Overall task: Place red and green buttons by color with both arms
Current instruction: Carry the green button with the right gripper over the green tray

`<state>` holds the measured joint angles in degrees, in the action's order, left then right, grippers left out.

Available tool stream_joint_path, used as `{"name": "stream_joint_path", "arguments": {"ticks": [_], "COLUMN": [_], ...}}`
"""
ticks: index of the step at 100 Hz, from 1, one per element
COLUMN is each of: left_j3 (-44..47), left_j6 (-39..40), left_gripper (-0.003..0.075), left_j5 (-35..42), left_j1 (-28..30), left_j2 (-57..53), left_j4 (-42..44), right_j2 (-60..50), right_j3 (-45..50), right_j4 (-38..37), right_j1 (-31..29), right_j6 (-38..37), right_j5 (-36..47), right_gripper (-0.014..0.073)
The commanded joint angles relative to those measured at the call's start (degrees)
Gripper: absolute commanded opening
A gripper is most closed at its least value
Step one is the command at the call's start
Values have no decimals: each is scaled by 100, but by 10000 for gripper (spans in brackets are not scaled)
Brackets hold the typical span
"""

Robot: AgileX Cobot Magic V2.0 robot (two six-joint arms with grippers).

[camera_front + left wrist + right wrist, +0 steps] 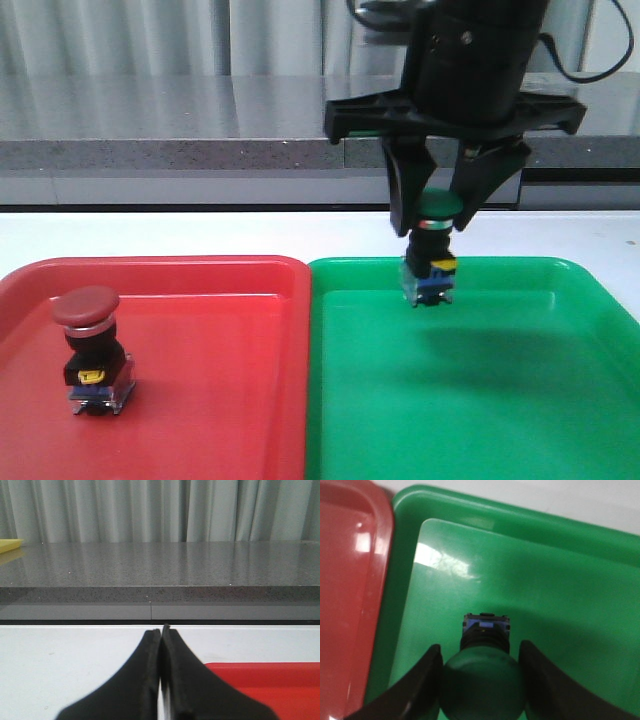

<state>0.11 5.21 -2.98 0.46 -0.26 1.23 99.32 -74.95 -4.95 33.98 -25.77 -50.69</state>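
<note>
Green button (434, 243) hangs upright above the green tray (560, 400) near its far edge, clamped at the cap by the right gripper (438, 205) — fingers pressed to either side. Red button (90, 345) stands in the red tray (220, 400), well apart. Left gripper (161, 635) is clenched on nothing — its fingertips meet over the white table (65, 655).

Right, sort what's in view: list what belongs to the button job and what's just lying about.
Part of the job:
red button, standing in the red tray
green button, gripped by the right gripper over the green tray
left gripper, shut on nothing

Just there:
grey counter
curtain
yellow thing on the counter
</note>
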Motion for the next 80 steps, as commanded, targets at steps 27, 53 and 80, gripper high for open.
{"name": "stream_joint_path", "arguments": {"ticks": [27,53,80], "left_j3": [65,65,65], "left_j6": [58,58,58], "left_gripper": [-20,-20,-20], "left_j5": [414,414,414], "left_j1": [16,16,16], "left_j2": [-179,-179,-179], "left_j4": [0,0,0], "right_j2": [-319,-278,-278], "right_j3": [558,836,842], "right_j4": [-100,-82,-15], "right_j1": [342,342,342], "right_j6": [-215,-215,-291], "right_j5": [801,1055,1098], "right_gripper": [145,145,377]}}
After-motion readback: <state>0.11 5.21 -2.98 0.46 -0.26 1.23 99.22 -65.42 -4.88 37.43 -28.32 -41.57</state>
